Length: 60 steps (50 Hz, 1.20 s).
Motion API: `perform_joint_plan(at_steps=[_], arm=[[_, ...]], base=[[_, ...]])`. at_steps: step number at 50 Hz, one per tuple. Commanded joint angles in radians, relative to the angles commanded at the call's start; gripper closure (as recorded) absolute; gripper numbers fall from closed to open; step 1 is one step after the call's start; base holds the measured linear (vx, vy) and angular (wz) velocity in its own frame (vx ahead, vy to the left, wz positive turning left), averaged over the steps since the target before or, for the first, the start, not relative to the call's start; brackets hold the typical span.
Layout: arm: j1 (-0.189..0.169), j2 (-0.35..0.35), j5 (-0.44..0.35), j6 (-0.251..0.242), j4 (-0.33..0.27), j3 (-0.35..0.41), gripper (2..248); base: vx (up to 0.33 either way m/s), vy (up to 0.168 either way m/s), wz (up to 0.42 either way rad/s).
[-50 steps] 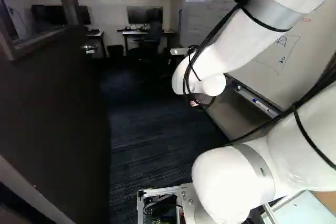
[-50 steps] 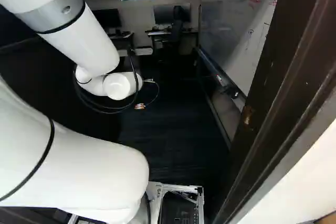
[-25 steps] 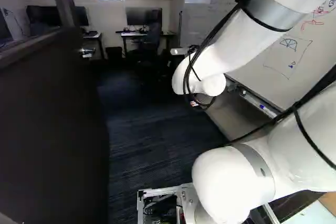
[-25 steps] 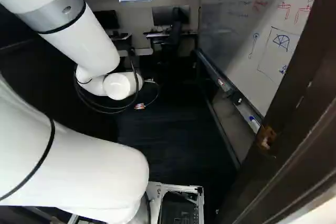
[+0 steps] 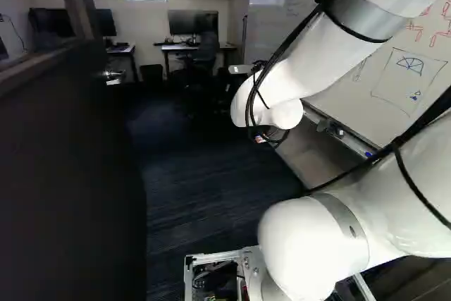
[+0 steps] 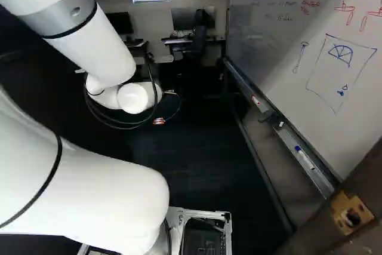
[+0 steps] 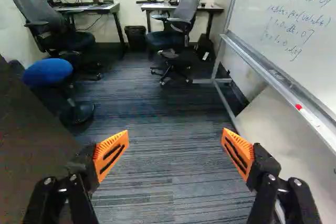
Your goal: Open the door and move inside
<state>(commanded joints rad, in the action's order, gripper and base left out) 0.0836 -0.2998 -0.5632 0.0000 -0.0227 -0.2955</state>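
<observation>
Currently, the gripper (image 7: 175,137) is released and empty, ribbed orange pads (image 7: 108,146) wide apart. The dark, flat door (image 5: 67,174), ajar at the left of the left base view, runs forward beside it; the smooth whiteboard (image 6: 286,52) flanks the other side. The drive likely goes between, over striped carpet (image 7: 173,177).

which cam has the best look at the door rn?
Left base view: the door's dark face fills its left side, with part of the window frame above. Wrist view catches only a dark slab of it beside the open gripper. Right base view: can't separate door from the dark behind the arm.
</observation>
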Motion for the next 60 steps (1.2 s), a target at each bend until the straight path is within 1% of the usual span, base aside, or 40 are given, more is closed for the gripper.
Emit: perform_joint_plan(at_steps=[26, 60], arm=[[0.0, 0.0, 0.0, 0.0, 0.0, 0.0, 3], [0.0, 0.0, 0.0, 0.0, 0.0, 0.0, 3]], base=[[0.179, 0.045, -0.009], [0.17, 0.004, 0.013]])
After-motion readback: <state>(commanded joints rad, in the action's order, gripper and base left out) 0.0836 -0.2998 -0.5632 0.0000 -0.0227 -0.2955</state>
